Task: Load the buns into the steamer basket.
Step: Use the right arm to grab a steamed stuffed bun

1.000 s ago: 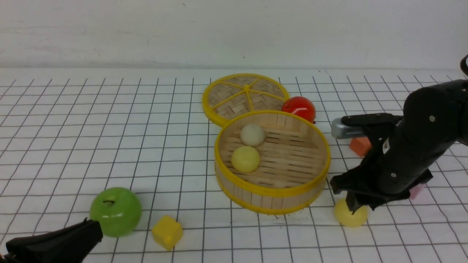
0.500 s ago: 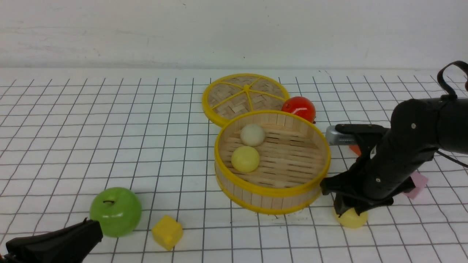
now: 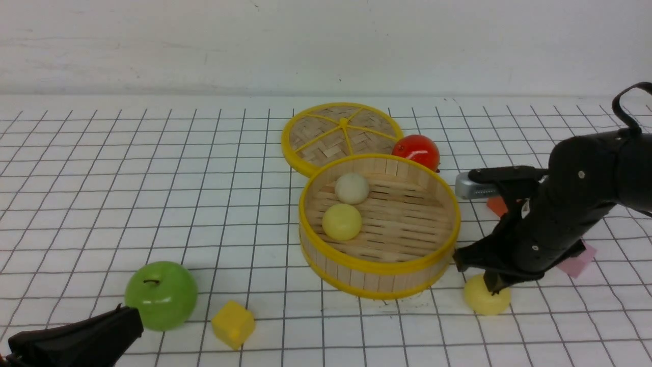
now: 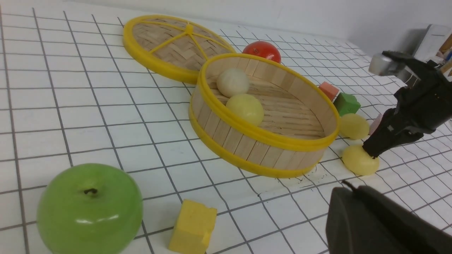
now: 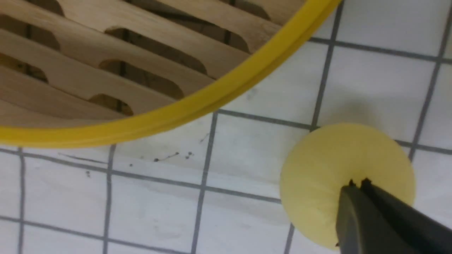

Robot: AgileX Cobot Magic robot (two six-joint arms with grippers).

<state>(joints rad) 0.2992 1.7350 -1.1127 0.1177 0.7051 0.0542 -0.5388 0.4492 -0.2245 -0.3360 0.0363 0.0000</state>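
- White gridded counter (image 3: 102, 178); steamer basket (image 3: 379, 266) at centre, with off-white bun (image 3: 352, 188) and yellow bun (image 3: 342, 221) in its left half.
- Right pincer (image 3: 493, 290) clenched on the crown of third bun (image 3: 484, 303), just outside the basket's near-right wall; seemingly nipping only a fold of skin.
- Left pincer (image 3: 130, 326) clenched, nothing seen in it, beside green apple (image 3: 161, 294).
- Likely to slip free on the lift from so small a bite, then roll.
- Could clip the yellow rim if carried across too low.
- Fourth bun (image 4: 354, 126) hemmed by green block (image 4: 346, 103); bare slats free in the basket's right half.
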